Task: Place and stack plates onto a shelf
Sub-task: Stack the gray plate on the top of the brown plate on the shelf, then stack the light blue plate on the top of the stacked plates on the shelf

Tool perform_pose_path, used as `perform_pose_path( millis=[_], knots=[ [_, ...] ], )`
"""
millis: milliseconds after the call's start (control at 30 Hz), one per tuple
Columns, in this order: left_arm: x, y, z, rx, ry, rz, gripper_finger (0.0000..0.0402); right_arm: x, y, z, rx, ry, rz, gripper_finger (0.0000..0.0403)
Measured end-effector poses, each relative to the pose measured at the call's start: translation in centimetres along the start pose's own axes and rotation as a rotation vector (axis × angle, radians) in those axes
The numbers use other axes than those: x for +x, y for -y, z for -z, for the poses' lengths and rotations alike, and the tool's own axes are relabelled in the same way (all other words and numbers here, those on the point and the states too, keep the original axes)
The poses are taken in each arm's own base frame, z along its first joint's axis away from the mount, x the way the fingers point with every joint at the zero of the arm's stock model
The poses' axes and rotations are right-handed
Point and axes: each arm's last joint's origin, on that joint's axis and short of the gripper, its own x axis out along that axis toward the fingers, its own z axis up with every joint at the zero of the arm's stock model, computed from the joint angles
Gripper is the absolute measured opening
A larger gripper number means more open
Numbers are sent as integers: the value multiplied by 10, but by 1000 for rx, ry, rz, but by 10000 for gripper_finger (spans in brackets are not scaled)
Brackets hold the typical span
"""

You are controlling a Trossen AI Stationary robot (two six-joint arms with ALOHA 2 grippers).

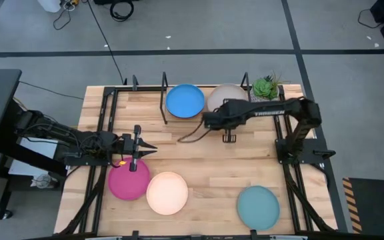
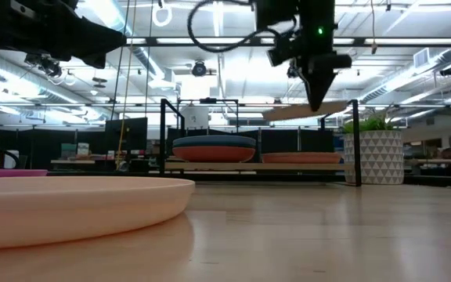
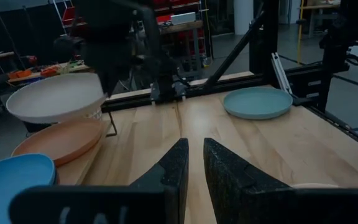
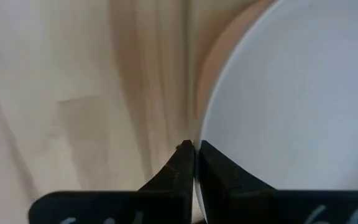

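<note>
My right gripper (image 1: 210, 121) is shut on the grey plate (image 1: 229, 98), which hovers over the orange plate (image 2: 300, 157) on the shelf (image 1: 164, 107). The blue plate (image 1: 185, 101) tops a stack on the shelf's left half. The magenta plate (image 1: 125, 183), cream plate (image 1: 167, 193) and light teal plate (image 1: 258, 207) lie flat on the table near its front. My left gripper (image 1: 149, 150) is slightly open and hangs above the magenta plate's far edge, touching nothing. Another orange plate shows under the blue plate. My right gripper pinches the grey plate's rim (image 4: 205, 134) between its two fingers, one on the inner side and one outside. The fingers (image 2: 317, 92) point down from above. The plate (image 2: 304, 112) is lifted clear, nearly level, just above the orange plate.
A potted green plant (image 1: 267, 87) stands at the shelf's right end, close to the held plate. Black frame rails (image 1: 105, 120) run along the table's left and right sides. Bare wood (image 1: 212, 167) lies between the shelf and the front plates.
</note>
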Motion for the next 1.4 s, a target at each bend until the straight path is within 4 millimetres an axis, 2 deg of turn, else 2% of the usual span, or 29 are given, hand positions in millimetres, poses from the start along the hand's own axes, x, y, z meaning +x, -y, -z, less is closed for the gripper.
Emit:
perform_pose_path(
  millis=[333, 700, 900, 1167, 1400],
  knots=[
    [0, 0, 0, 3, 1, -1, 57, 46, 31, 24, 29, 78, -65, 18],
    [0, 0, 0, 40, 1, -1, 57, 74, 42, 28, 1, 134, -127, 19],
    [0, 0, 0, 63, 1, -1, 57, 77, 46, 27, 21, 164, -163, 24],
    [0, 0, 0, 62, 1, -1, 57, 76, 42, 26, 24, 181, -215, 52],
    [0, 0, 0, 62, 1, 0, 57, 55, 43, 17, 48, 176, -68, 58]
  ],
)
